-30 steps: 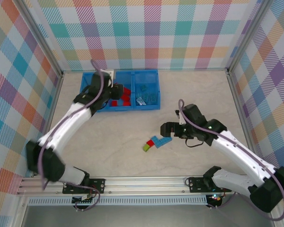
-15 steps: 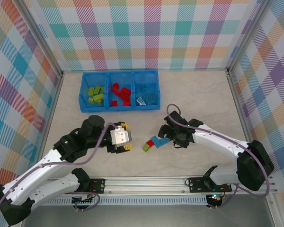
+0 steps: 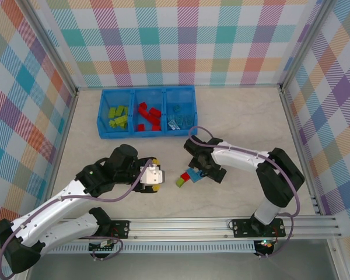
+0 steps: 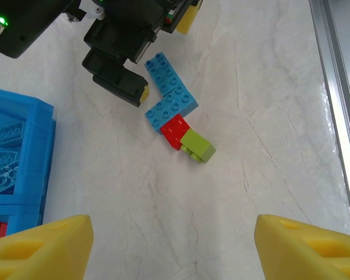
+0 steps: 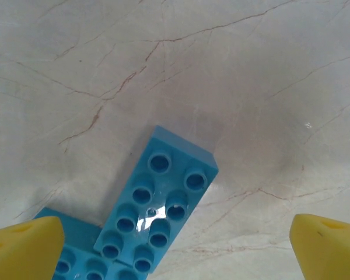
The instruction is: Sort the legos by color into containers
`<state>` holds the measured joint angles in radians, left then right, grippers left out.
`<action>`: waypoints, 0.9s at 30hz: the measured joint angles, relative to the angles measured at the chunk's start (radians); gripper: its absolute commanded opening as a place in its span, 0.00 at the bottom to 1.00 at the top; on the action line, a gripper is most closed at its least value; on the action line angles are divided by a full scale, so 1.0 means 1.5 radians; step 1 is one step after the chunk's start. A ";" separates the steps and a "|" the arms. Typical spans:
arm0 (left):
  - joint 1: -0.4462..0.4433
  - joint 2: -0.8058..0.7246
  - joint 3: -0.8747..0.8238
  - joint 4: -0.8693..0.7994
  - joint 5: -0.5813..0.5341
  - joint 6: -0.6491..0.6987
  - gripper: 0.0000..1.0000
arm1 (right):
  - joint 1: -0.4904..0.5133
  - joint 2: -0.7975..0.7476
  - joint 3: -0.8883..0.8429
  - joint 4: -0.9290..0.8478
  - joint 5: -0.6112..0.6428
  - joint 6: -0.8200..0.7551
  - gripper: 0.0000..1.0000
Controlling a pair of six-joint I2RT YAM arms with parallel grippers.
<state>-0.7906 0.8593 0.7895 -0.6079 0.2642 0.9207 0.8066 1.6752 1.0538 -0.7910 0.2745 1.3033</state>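
White shells and black joints on the left arm (image 3: 53,207) and right arm (image 3: 240,156), with purple cables (image 3: 201,127) looping along both. Yellow foam pads (image 4: 41,245) tip the left gripper (image 4: 175,248) and right gripper (image 5: 176,248).

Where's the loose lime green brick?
The lime green brick lies on the table near centre in the top view, touching the red brick at the loose cluster's near-left end.

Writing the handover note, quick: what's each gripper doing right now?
Left gripper: open, empty.
Right gripper: open, above a light blue brick, not gripping it.
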 measured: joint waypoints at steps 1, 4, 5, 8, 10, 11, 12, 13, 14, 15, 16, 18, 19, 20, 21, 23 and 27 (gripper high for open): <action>0.000 0.000 0.000 -0.002 0.000 0.004 0.77 | 0.000 0.007 0.000 0.003 0.001 0.003 0.88; 0.000 -0.006 -0.002 -0.012 0.005 0.026 0.84 | 0.000 0.021 -0.005 0.019 0.001 0.018 0.71; 0.000 -0.013 -0.006 -0.012 0.008 0.033 0.86 | 0.000 0.022 -0.011 0.027 0.000 0.022 0.67; 0.000 -0.042 -0.028 -0.012 0.020 0.059 0.89 | 0.000 0.022 -0.034 0.048 -0.002 0.035 0.57; 0.000 -0.057 -0.045 -0.012 0.023 0.078 0.90 | 0.000 0.021 -0.050 0.057 -0.001 0.044 0.51; 0.000 -0.062 -0.051 -0.013 0.023 0.087 0.91 | 0.000 0.016 -0.053 0.064 -0.001 0.046 0.48; 0.000 -0.064 -0.057 -0.013 0.023 0.099 0.91 | 0.000 0.010 -0.057 0.068 0.002 0.047 0.43; 0.000 -0.065 -0.061 -0.013 0.023 0.109 0.91 | 0.000 0.005 -0.064 0.073 0.003 0.048 0.38; 0.000 -0.064 -0.064 -0.013 0.023 0.116 0.92 | 0.000 0.000 -0.071 0.076 0.004 0.051 0.36; 0.000 -0.065 -0.067 -0.013 0.023 0.125 0.93 | 0.000 -0.007 -0.079 0.076 0.007 0.051 0.32; 0.000 -0.065 -0.070 -0.013 0.023 0.137 0.96 | 0.000 -0.017 -0.086 0.076 0.012 0.049 0.28; 0.000 -0.069 -0.077 -0.014 0.026 0.163 0.99 | 0.000 -0.040 -0.094 0.075 0.023 0.042 0.24; 0.000 -0.074 -0.084 -0.014 0.028 0.178 1.00 | 0.000 -0.054 -0.094 0.073 0.030 0.033 0.21; 0.000 -0.079 -0.090 -0.014 0.028 0.187 1.00 | 0.000 -0.066 -0.094 0.075 0.035 0.023 0.19; 0.000 -0.084 -0.096 -0.014 0.028 0.199 1.00 | 0.000 -0.083 -0.092 0.076 0.043 0.005 0.17; 0.000 -0.086 -0.100 -0.017 0.028 0.217 1.00 | 0.000 -0.114 -0.081 0.082 0.055 -0.033 0.14; 0.000 -0.087 -0.101 -0.013 0.027 0.229 1.00 | 0.000 -0.161 -0.038 0.143 0.075 -0.143 0.15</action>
<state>-0.7906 0.7292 0.6376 -0.6277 0.3050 1.2648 0.8066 1.4338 0.9962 -0.5770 0.3870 1.0889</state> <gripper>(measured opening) 0.998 0.320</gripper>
